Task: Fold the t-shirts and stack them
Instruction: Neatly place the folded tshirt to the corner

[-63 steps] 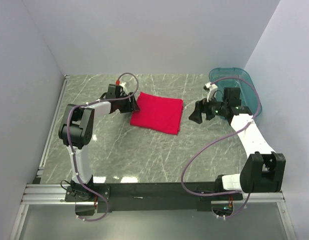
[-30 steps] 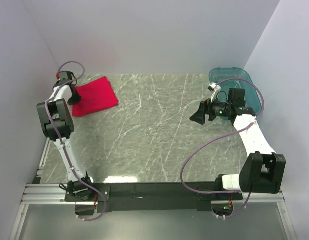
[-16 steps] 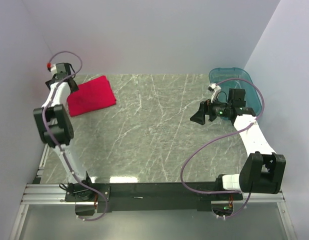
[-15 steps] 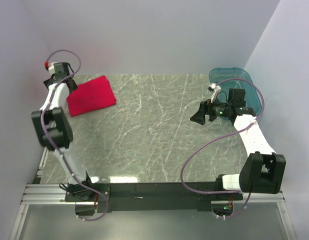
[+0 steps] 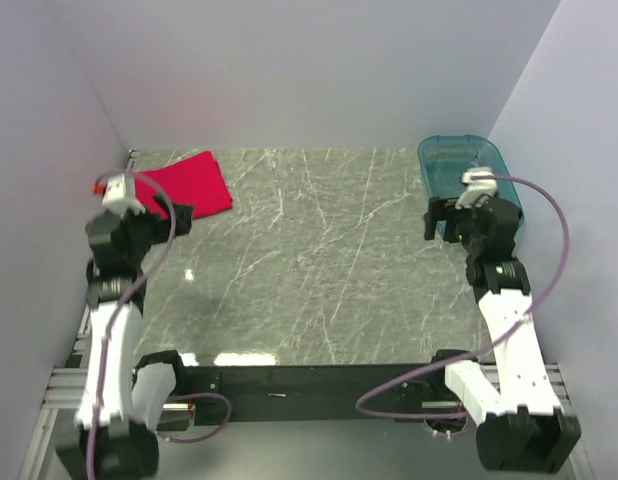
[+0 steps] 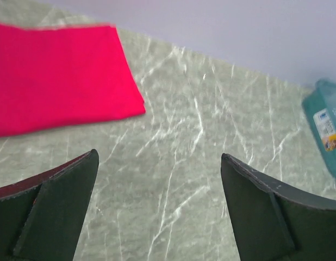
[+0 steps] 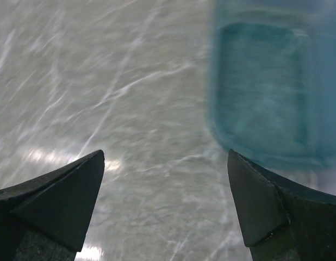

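One folded red t-shirt lies flat at the table's far left corner; in the left wrist view the t-shirt fills the upper left. My left gripper hovers just near of it, apart from the cloth. It is open, and only bare table shows between its fingers. My right gripper hangs raised at the right, beside the teal tub. It is open too, with nothing in it.
The teal see-through tub stands at the far right against the wall; the right wrist view shows the tub blurred, upper right. White walls close in the marbled table on three sides.
My left gripper has opened, let go of the folded t-shirt at the far left corner and risen well above the table. The right arm has swung up beside the tub.
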Controlling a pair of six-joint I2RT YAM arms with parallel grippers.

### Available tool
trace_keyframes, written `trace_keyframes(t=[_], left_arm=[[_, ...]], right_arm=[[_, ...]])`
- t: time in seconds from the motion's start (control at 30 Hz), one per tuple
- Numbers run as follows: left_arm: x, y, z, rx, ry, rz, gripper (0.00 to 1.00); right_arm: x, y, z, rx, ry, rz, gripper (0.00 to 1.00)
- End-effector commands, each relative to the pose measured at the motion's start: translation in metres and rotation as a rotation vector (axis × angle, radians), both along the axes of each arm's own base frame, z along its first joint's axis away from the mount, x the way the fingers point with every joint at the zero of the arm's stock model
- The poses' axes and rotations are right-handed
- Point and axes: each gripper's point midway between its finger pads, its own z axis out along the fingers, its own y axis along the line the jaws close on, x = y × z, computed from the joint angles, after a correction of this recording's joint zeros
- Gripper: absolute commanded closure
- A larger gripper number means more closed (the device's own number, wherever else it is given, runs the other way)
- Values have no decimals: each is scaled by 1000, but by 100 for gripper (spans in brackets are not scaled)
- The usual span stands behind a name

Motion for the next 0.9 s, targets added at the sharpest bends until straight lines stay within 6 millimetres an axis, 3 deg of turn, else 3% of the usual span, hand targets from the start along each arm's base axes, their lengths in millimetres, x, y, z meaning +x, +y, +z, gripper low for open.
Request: trace_keyframes(t=[0.0,0.1,0.2,0.37,0.87], left_arm=[[-37,3,19,-10,-171,78,1],[-53,-3,9,24,-188,52,1],[-51,-9,6,46,-132,6,2],[-50,-21,-2,37,-93,-56,1],[-51,-28,-7,44,-71,-77,1]], right_arm=[[-12,-63,30,45,-142,-432,0],[-31,-71,35,50,-147,-498,0],[-42,-74,29,51,-137,-525,0],[-47,-77,14,47,-154,-545,0],[-47,-77,12,82,-192,-557,0]])
